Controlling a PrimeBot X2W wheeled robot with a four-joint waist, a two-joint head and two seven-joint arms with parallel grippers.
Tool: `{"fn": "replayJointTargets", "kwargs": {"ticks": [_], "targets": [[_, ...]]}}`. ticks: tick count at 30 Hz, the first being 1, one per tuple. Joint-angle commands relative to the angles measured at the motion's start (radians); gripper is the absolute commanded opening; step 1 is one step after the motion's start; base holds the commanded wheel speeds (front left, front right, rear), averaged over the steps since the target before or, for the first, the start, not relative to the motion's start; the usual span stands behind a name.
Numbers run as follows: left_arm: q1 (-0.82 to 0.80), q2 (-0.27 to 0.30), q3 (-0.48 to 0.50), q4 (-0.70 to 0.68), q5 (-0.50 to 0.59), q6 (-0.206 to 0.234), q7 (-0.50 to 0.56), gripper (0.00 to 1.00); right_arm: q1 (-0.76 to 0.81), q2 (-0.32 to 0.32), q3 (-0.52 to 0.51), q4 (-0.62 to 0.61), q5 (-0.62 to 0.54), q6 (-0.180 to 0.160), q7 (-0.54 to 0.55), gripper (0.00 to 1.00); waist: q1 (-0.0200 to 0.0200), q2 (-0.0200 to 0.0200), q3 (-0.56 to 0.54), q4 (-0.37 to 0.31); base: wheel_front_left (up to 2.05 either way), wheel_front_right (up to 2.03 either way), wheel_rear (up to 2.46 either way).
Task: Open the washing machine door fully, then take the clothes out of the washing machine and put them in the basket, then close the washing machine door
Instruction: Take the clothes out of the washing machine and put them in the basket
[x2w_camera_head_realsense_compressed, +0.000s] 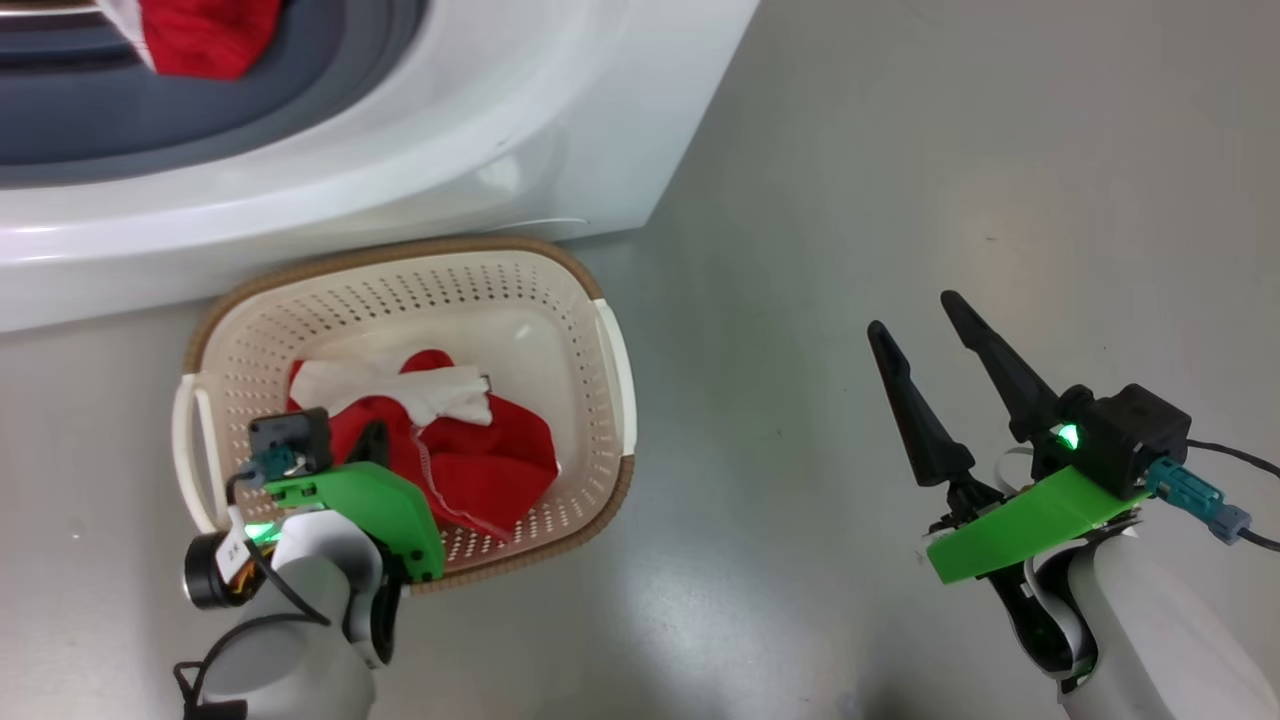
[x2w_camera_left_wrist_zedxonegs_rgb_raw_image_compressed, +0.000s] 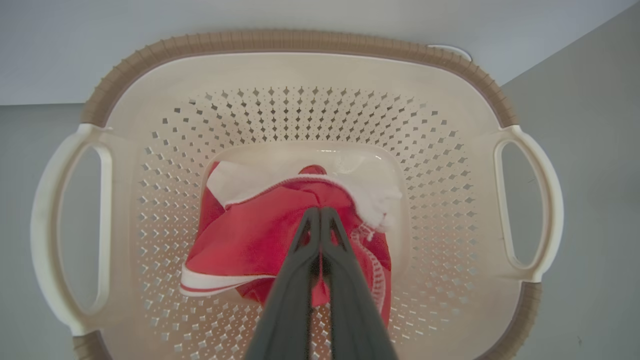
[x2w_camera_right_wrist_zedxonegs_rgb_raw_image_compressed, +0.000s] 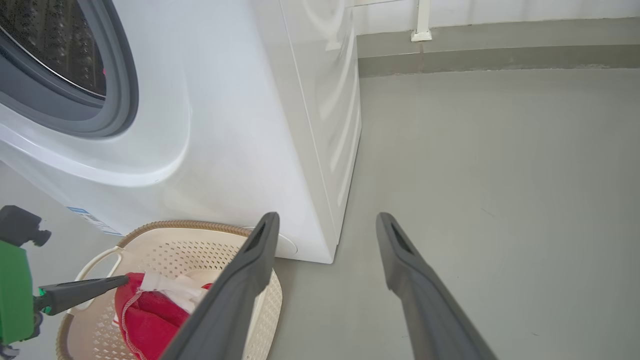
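- Here, the basket (x2w_camera_head_realsense_compressed: 400, 255) stands on the grey floor (x2w_camera_head_realsense_compressed: 900, 150), just in front of the white washing machine (x2w_camera_head_realsense_compressed: 450, 120) and near its front corner.
- The basket's long axis runs across the head view from one side handle to the other. The right-hand end sits slightly nearer the machine.
- The clothes (x2w_camera_head_realsense_compressed: 490, 470) lie crumpled in the basket's bottom. They make a red heap with white trim, stretched on a slant from the white part at the far left to the red fold at the near right.
- The left tool (x2w_camera_left_wrist_zedxonegs_rgb_raw_image_compressed: 320, 210) reaches down into the basket from its near side. Its two dark fingers are pressed together, and the tips pinch a fold of the red fabric, which bunches up toward them.
- A second red piece (x2w_camera_head_realsense_compressed: 205, 40) hangs in the machine's mouth against the grey rubber ring (x2w_camera_head_realsense_compressed: 200, 120).
- The right tool (x2w_camera_head_realsense_compressed: 910, 312) hovers over bare floor, well to the right of the basket. Its fingers are spread wide with nothing between them, and they point up the head view, leaning a little left.
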Motion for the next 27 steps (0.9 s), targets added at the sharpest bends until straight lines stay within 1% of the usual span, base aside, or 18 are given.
{"fn": "replayJointTargets", "kwargs": {"ticks": [1, 6, 10, 11, 12, 13, 14, 15, 16, 21, 27], "targets": [[-0.014, 0.017, 0.018, 0.033, -0.010, -0.008, 0.000, 0.00, 0.001, -0.001, 0.025, -0.012, 0.012, 0.003, -0.006, 1.00, 0.0000, 0.0000, 0.019, -0.019, 0.00, 0.00, 0.00], [-0.060, 0.018, 0.027, 0.142, -0.031, -0.021, 0.008, 0.00, -0.005, -0.003, 0.027, -0.003, 0.019, 0.003, -0.006, 1.00, 0.0000, 0.0000, 0.038, -0.031, 0.00, 0.00, 0.00], [-0.089, 0.019, 0.031, 0.185, -0.042, -0.032, 0.011, 0.00, -0.010, -0.004, 0.026, 0.000, 0.021, 0.003, -0.006, 1.00, 0.0000, 0.0000, 0.050, -0.034, 0.00, 0.00, 0.00], [-0.094, 0.020, 0.030, 0.192, -0.044, -0.036, 0.014, 0.04, -0.012, -0.004, 0.026, 0.000, 0.021, 0.003, -0.006, 1.00, 0.0000, 0.0000, 0.052, -0.035, 0.00, 0.00, 0.00], [-0.094, 0.020, 0.030, 0.192, -0.044, -0.036, 0.014, 0.04, -0.012, -0.004, 0.026, 0.000, 0.021, 0.003, -0.006, 1.00, 0.0000, 0.0000, 0.052, -0.035, 0.00, 0.00, 0.00], [-0.098, 0.022, 0.030, 0.197, -0.045, -0.038, 0.014, 0.16, -0.014, -0.004, 0.026, 0.002, 0.020, 0.003, -0.006, 1.00, 0.0000, 0.0000, 0.053, -0.035, 0.00, 0.00, 0.00], [-0.100, 0.022, 0.028, 0.202, -0.046, -0.041, 0.012, 0.35, -0.016, -0.003, 0.026, 0.004, 0.018, 0.003, -0.006, 1.00, 0.0000, 0.0000, 0.053, -0.035, 0.00, 0.00, 0.00], [-0.102, 0.023, 0.027, 0.206, -0.046, -0.046, 0.009, 0.60, -0.018, -0.002, 0.026, 0.007, 0.016, 0.003, -0.006, 1.00, 0.0000, 0.0000, 0.053, -0.036, 0.00, 0.00, 0.00], [-0.104, 0.024, 0.026, 0.208, -0.047, -0.050, 0.001, 0.99, -0.020, 0.001, 0.025, 0.009, 0.015, 0.003, -0.006, 1.00, 0.0000, 0.0000, 0.052, -0.036, 0.00, 0.00, 0.00], [-0.108, 0.023, 0.014, 0.215, -0.043, -0.057, -0.048, 1.00, -0.019, 0.009, 0.009, 0.018, 0.010, 0.003, -0.006, 1.00, 0.0000, 0.0000, 0.028, -0.021, 0.00, 0.00, 0.00], [-0.077, 0.020, 0.014, 0.178, -0.053, -0.087, -0.097, 1.00, -0.006, 0.017, -0.007, 0.018, 0.005, 0.003, -0.006, 1.00, 0.0000, 0.0000, -0.033, 0.005, 0.00, 0.00, 0.00]]}}
